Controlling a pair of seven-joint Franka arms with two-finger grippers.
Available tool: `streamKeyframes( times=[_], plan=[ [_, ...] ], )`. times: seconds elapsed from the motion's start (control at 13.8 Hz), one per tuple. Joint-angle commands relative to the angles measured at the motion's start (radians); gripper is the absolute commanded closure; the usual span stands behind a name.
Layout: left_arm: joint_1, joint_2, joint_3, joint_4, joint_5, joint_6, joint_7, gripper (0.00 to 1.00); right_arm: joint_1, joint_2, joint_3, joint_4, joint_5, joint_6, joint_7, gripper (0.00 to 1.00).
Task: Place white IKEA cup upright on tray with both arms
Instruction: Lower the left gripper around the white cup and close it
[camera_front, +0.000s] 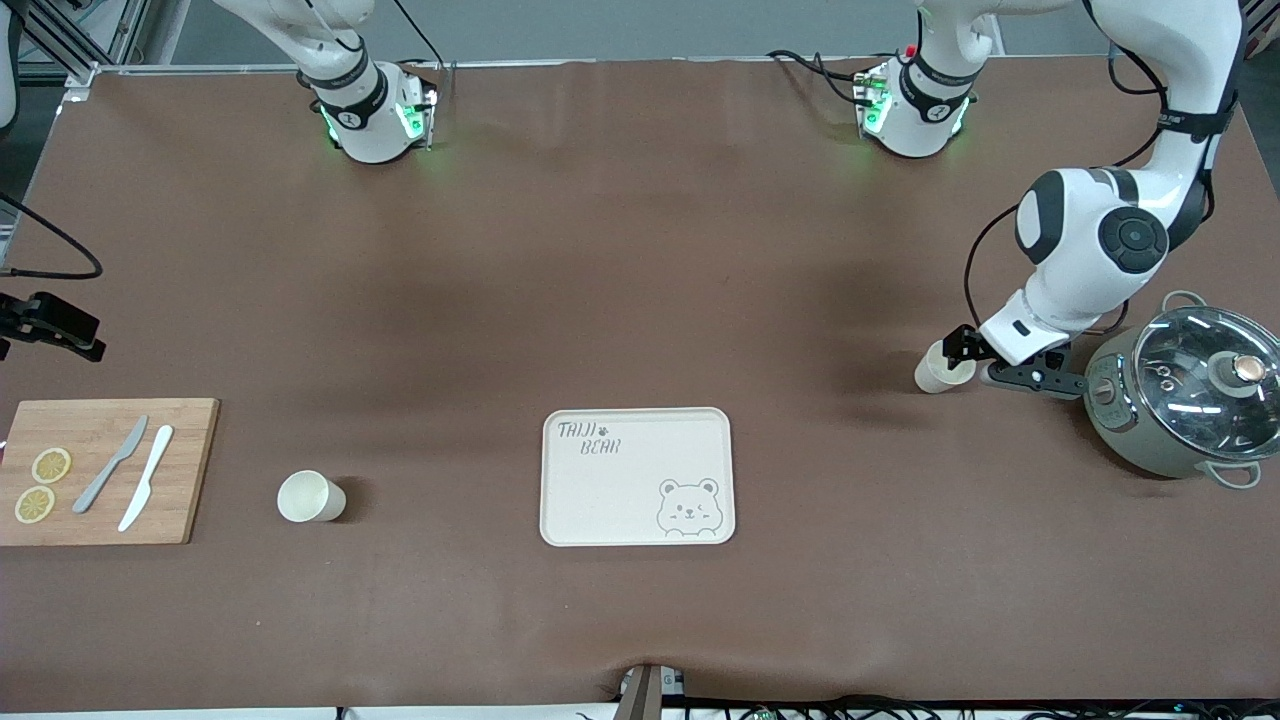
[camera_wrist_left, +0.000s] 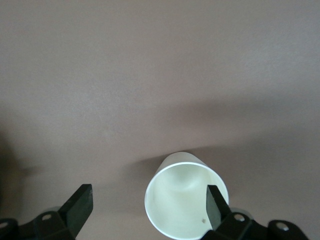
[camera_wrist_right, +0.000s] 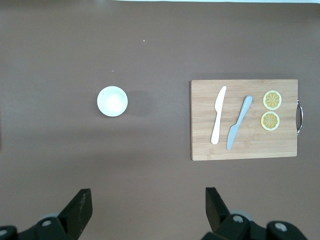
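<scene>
Right gripper (camera_wrist_right: 145, 207) is at the left edge of the front view; wrist cam shows it open, high over the counter (camera_front: 640, 250) near the board (camera_wrist_right: 244, 120). Left gripper (camera_front: 962, 352) is open, one finger above the rim of an upright cup (camera_front: 938, 370), mouth up, by the pot (camera_front: 1190, 400). A second cup (camera_front: 310, 496) stands upright between board and tray (camera_front: 637, 476), apart from both.

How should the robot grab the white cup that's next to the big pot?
Pinch its rim. The cup stands upright beside the pot, mouth open upward, so a finger can go inside. The open left gripper already has one finger over the mouth; coming down from above looks best.
</scene>
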Motion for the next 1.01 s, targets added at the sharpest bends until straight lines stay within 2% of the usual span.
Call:
streamKeyframes(
  times=[0.0,0.43,0.51,0.58,0.94],
  plan=[
    [0.003,0.037,-0.004,-0.040,0.000,0.107,0.015,0.00,-0.001,0.001,0.000,0.009,0.018,-0.004,-0.006,0.00],
    [0.014,0.084,-0.004,-0.042,0.000,0.148,0.050,0.00,0.011,0.024,0.003,0.007,0.019,0.001,-0.014,0.00],
    [0.017,0.084,-0.004,-0.042,-0.002,0.148,0.042,0.46,0.011,0.025,0.003,0.009,0.021,0.007,-0.012,0.00],
    [0.029,0.086,-0.004,-0.042,0.000,0.148,0.068,0.99,0.011,0.027,0.003,0.009,0.036,0.022,-0.008,0.00],
    [0.043,0.106,-0.004,-0.026,0.000,0.148,0.084,1.00,0.023,0.064,0.002,-0.002,0.094,0.097,-0.011,0.00]
  ],
)
